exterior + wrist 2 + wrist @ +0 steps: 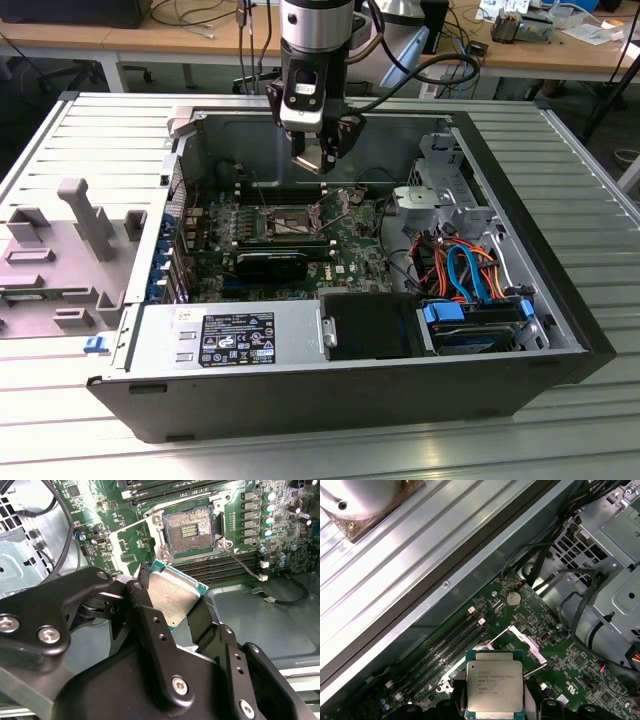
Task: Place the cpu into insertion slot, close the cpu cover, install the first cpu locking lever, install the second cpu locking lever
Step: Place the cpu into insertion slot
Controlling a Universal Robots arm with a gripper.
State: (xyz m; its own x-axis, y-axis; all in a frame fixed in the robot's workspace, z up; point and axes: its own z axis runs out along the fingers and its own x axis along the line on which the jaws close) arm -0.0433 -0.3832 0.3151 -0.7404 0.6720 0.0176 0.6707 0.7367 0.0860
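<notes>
While your arm is hanging over the open case, gripper: your black metal two-fingered gripper (322, 160) is clenching the cpu by two opposite edges, one finger on each side.
Cpu: the small flat square cpu (172, 595), with a dull silver-grey metal top on a thin green-edged base, is riding between the fingers above the board and apart from the socket. Its matte top is facing you in the first wrist view (494, 685).
Insertion slot: the small square dark-centred insertion slot (189, 530) with a silver metal rim is lying uncovered, and its bed of fine contacts is showing.
Cpu cover: the thin silver metal frame of the cpu cover (526, 647) is standing lifted off the slot.
Memory slots: long narrow black memory slots (215, 570) are running just beside the socket.
Case: the large black sheet-metal computer case (350, 400) is lying open on the ribbed aluminium table (90, 140). It is holding the green circuit board (355, 255), a grey power supply box (225, 338), and blue and orange cables (465, 265).
</notes>
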